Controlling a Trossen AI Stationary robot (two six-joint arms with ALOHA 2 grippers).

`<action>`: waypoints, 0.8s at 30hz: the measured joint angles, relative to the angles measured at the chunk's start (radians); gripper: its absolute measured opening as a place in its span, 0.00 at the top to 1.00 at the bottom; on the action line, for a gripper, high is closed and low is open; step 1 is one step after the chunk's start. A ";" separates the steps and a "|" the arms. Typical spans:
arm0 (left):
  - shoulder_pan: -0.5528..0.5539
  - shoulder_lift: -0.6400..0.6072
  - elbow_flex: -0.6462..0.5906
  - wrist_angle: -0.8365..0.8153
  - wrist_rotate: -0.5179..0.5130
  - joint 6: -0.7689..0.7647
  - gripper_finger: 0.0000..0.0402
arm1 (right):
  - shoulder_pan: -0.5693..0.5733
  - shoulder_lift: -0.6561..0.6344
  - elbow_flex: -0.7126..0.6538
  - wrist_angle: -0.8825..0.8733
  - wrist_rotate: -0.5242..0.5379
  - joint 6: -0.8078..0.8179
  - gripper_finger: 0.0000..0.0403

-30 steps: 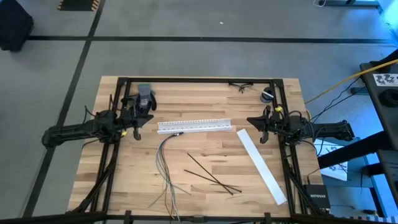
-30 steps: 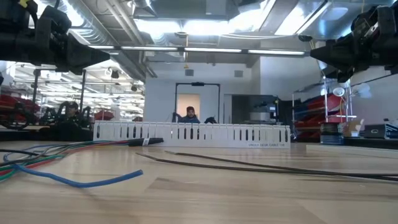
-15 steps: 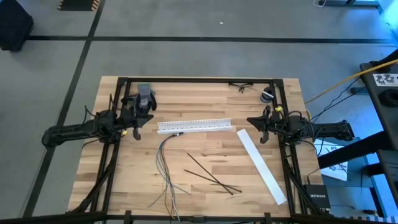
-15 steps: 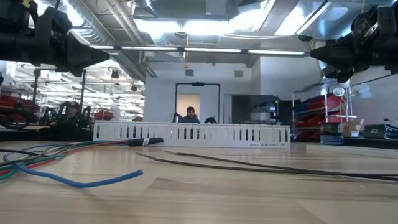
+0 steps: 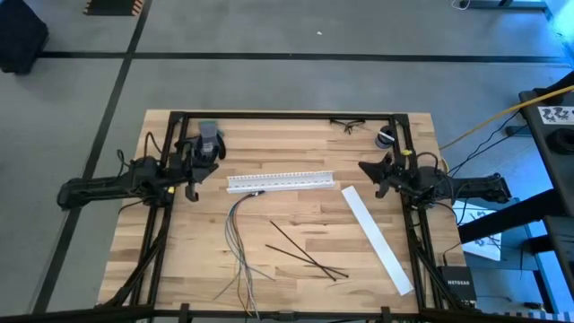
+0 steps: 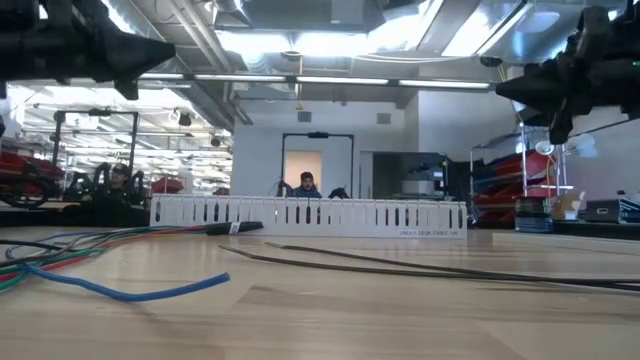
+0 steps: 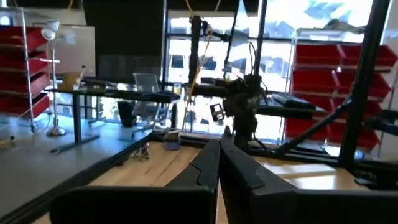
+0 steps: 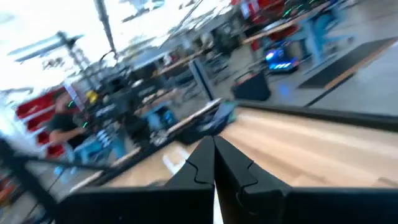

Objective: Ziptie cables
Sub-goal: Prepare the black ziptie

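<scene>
Near the desk's [image 5: 296, 152] middle, the cables [image 5: 240, 235] ran lengthwise toward its front edge, the zipties [image 5: 303, 252] crossed just beside them. Both lay forward of the clenched left end effector [image 5: 192, 176], the nearer one, and the clenched right end effector [image 5: 379, 175].

We see a light wood table [image 5: 296, 215] with plank stripes inside a black frame [image 5: 287, 115]. The slotted channel [image 5: 280, 180] is white, and so is its flat cover strip [image 5: 377, 238]. The zipties [image 5: 305, 253] are black. From above the cables [image 5: 240, 235] look grey, white and dark; in the low view they show blue, green and red. Both arms are dark, and the left gripper [image 7: 217, 163] and right gripper [image 8: 213, 160] are black. The floor [image 5: 287, 81] is grey with black lines. Red shelving [image 7: 329, 93] stands behind.
</scene>
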 joint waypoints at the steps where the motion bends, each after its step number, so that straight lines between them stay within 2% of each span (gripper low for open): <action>1: -0.007 0.036 0.017 0.000 0.000 0.008 0.99 | 0.000 0.000 0.000 0.015 0.018 -0.008 1.00; 7: -0.072 0.360 0.168 0.010 0.001 0.013 0.99 | 0.000 0.000 0.000 0.112 0.164 -0.086 1.00; 15: -0.193 0.815 0.418 0.007 0.003 0.064 0.99 | 0.000 0.000 0.000 0.034 0.147 -0.089 1.00; 19: -0.259 0.986 0.514 0.009 0.003 0.060 0.99 | 0.000 0.000 0.000 -0.016 0.048 -0.070 1.00; 24: -0.339 1.147 0.600 0.010 0.002 0.024 0.99 | 0.001 0.011 0.000 -0.001 -0.228 0.032 1.00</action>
